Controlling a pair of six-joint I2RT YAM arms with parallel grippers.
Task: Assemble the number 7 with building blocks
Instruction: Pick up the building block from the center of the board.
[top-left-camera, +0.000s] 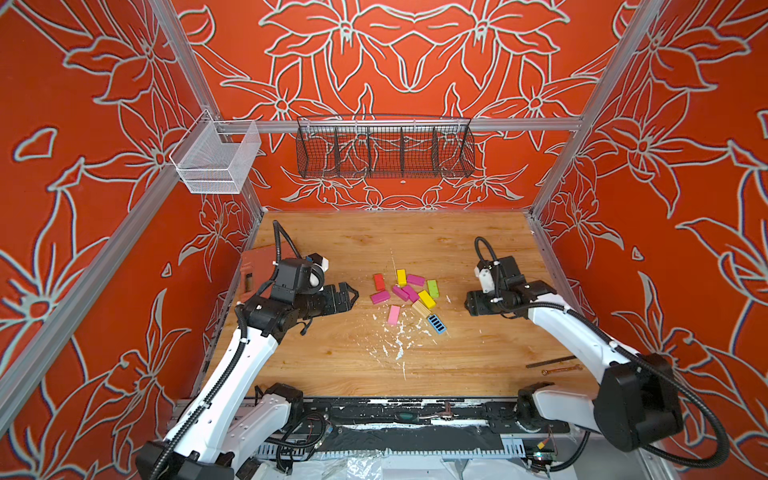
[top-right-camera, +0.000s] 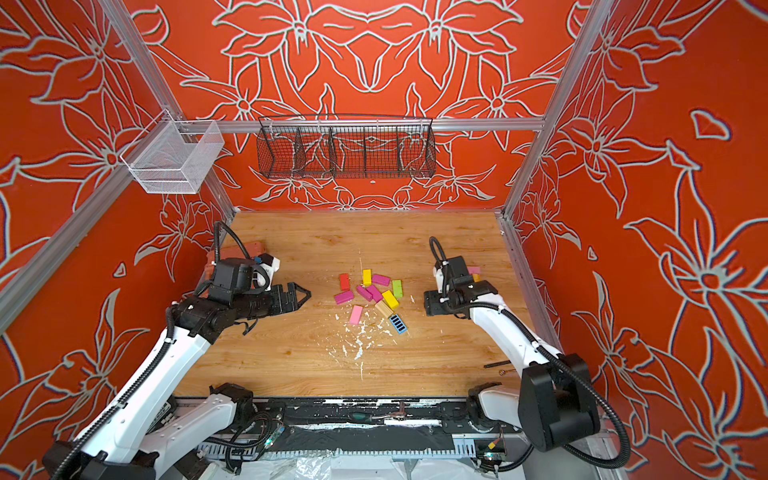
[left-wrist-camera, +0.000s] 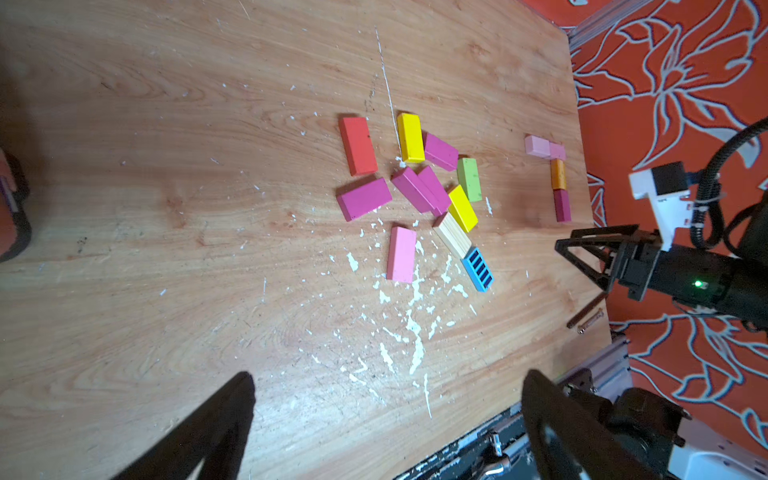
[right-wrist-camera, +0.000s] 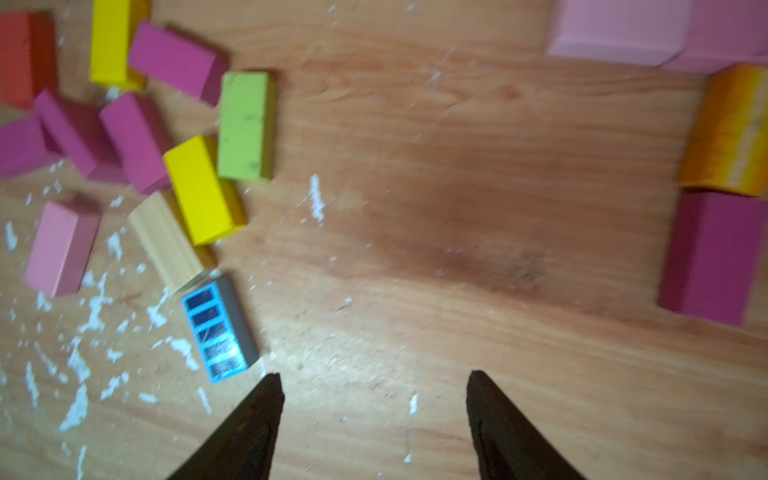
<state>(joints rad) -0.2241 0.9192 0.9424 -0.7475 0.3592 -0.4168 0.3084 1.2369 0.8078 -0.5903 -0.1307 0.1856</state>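
number 7 (top-right-camera: 474, 270) mostly behind right arm (top-right-camera: 494, 311), right wrist view blurred

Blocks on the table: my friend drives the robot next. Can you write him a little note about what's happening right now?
The left gripper is open and empty, beside the pile.
The right gripper is open and empty, near the striped blue block.
The loose blocks are heaped mid-scene.
Done: the number 7, near the right arm, has two light pink blocks as its bar, and an orange and a dark magenta block as its stem.
Left: probably lengthen the stem from the pile.
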